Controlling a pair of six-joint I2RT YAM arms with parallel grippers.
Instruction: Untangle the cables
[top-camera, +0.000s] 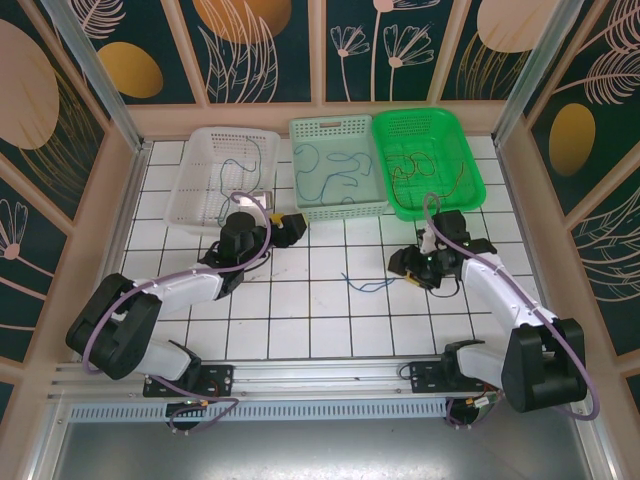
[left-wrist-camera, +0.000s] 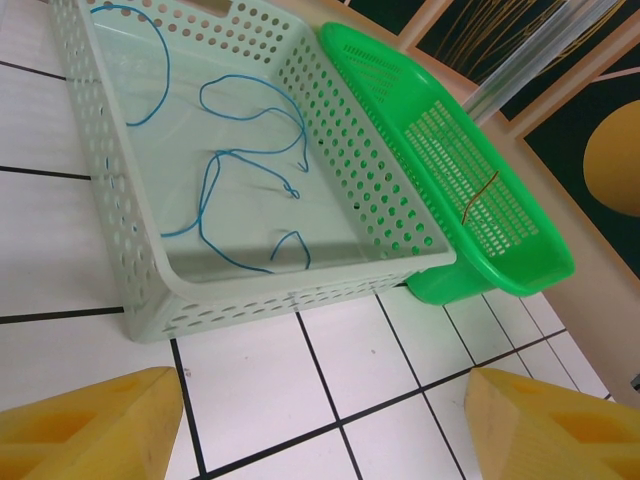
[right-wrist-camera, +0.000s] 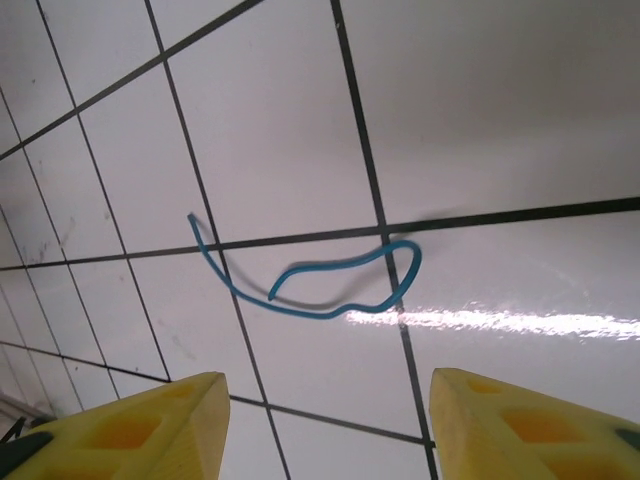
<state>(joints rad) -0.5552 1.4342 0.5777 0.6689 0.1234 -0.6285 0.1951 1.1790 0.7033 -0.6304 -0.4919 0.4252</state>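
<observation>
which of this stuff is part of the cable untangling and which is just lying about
Part of the job: loose blue cable outside the baskets; blue cables in the pale basket; reddish cables in the green basket; dark cable in the white basket.
Just there: tiled table; the robot's own thick lilac leads.

The bottom edge is cutting off the left gripper (left-wrist-camera: 320, 430); the pale-green basket (left-wrist-camera: 400, 215) is covering part of the green basket (left-wrist-camera: 520, 250).
</observation>
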